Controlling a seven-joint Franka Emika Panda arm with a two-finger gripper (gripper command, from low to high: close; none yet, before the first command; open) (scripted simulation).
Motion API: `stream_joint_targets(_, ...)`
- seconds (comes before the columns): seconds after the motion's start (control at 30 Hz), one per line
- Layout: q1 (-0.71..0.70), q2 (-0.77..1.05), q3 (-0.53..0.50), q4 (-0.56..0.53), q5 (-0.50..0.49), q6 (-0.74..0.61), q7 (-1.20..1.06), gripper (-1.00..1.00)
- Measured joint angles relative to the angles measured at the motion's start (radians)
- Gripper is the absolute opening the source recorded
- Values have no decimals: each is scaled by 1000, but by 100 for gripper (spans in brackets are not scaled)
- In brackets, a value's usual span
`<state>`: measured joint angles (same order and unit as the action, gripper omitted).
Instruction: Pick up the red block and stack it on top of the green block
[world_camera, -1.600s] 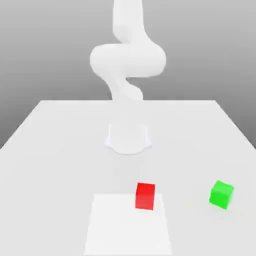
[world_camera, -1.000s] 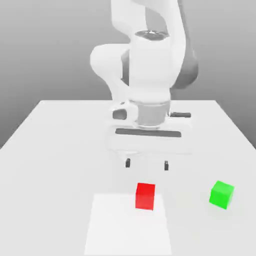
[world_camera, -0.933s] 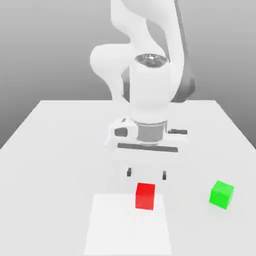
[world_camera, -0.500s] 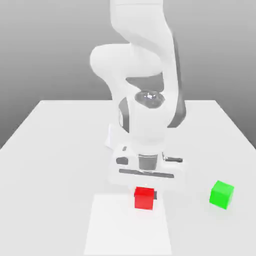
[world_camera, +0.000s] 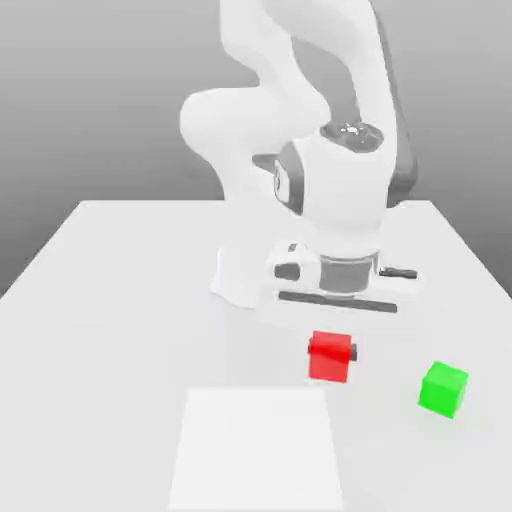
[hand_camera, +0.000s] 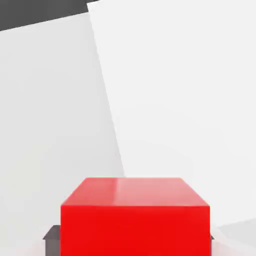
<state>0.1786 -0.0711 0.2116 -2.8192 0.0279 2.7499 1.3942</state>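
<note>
The hand grips the matte red block, seemingly airborne.

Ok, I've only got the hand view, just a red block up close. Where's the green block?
Observer: The green block sits on the table, to the exterior view's right of the red block and apart from it.
Operator: Anything on top of it?
Observer: No, its top is bare.
Operator: Where's the red one relative to that pale square?
Observer: Off it, just beyond its far right corner in the exterior view, gripped in the shut claw.
</note>
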Motion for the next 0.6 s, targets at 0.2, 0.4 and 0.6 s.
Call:
stream_joint_targets(0.2,113,17,81,76,0,-57,256,-100)
stream_joint_targets(0.4,199,52,126,138,-18,-83,471,-100)
stream_joint_targets(0.6,202,166,99,150,-118,16,554,-100)
